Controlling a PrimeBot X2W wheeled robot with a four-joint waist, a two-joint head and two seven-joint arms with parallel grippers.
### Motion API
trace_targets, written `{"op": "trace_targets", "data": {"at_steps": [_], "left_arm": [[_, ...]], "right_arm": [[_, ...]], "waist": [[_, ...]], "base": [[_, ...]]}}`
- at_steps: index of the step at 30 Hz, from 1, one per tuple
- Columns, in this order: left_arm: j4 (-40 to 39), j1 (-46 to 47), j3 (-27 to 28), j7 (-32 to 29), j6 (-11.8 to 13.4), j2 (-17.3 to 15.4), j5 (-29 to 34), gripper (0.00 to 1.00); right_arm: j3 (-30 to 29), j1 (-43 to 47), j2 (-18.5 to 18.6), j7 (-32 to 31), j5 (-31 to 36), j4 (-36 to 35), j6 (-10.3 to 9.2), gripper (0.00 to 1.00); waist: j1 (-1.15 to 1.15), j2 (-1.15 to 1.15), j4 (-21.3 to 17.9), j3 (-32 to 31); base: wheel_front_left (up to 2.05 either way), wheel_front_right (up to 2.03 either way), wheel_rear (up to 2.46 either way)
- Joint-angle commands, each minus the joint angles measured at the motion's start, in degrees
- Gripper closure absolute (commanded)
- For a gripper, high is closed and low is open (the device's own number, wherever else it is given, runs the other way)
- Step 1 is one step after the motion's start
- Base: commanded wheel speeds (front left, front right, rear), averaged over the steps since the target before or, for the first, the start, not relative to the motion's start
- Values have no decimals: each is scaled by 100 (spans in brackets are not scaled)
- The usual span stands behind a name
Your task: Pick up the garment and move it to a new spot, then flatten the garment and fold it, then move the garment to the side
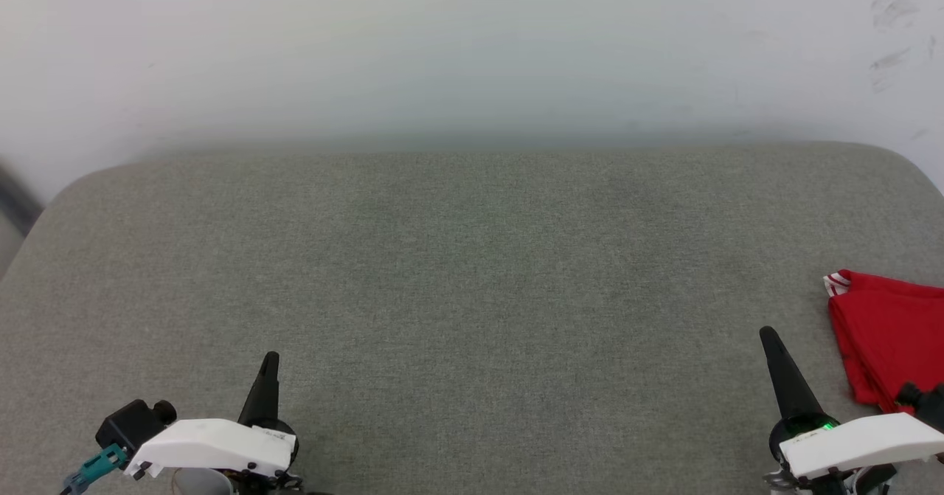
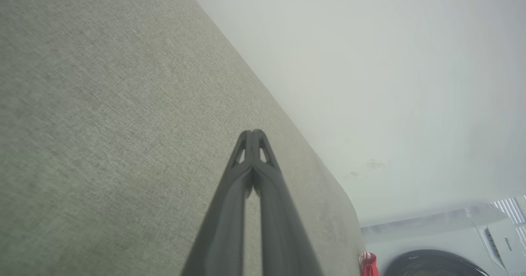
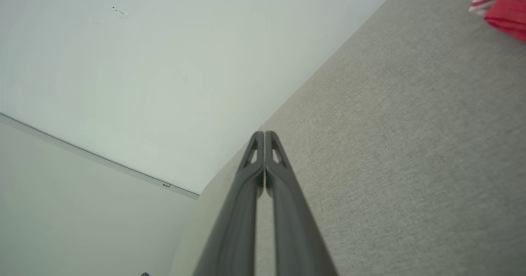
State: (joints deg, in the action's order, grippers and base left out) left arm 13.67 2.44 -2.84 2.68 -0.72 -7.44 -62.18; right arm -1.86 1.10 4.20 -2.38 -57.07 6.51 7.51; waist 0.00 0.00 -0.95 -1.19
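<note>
Garment (image 1: 889, 336) lengthwise near-to-far at right edge of grey surface (image 1: 472, 274), striped trim (image 1: 837, 282) farthest

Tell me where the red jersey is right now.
In the head view the garment lies on the grey surface at the picture's right edge, just right of the right gripper.

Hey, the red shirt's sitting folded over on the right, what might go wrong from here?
1. The garment lies far to the right of the table, and the left wrist view puts it close to the table's edge. A nudge may slide it off.
2. The right gripper, shut, sits close beside it. A swing to the right might snag the cloth and undo the folds.
</note>
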Motion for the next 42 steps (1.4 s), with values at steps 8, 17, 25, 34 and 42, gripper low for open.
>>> {"op": "trace_targets", "data": {"at_steps": [8,17,25,34,42], "left_arm": [[-35,194,189,-154,-143,63,-516,100],[-23,230,327,-293,-243,138,-960,100],[-14,268,444,-405,-321,191,-1328,100],[-3,307,561,-527,-407,254,-1712,100],[8,326,657,-628,-481,310,-2029,100]], "right_arm": [[-45,-257,47,-39,-645,85,-1,100],[-82,-339,46,-73,-1190,203,-1,100],[-115,-419,42,-107,-1637,298,-1,100],[-155,-499,34,-145,-2105,400,-2,100],[-188,-556,26,-172,-2490,488,-2,100]], "waist": [[0,0,11,16],[0,0,23,33],[0,0,34,49],[0,0,45,66],[0,0,56,81]], "base": [[0,0,0],[0,0,0],[0,0,0],[0,0,0],[0,0,0]]}}
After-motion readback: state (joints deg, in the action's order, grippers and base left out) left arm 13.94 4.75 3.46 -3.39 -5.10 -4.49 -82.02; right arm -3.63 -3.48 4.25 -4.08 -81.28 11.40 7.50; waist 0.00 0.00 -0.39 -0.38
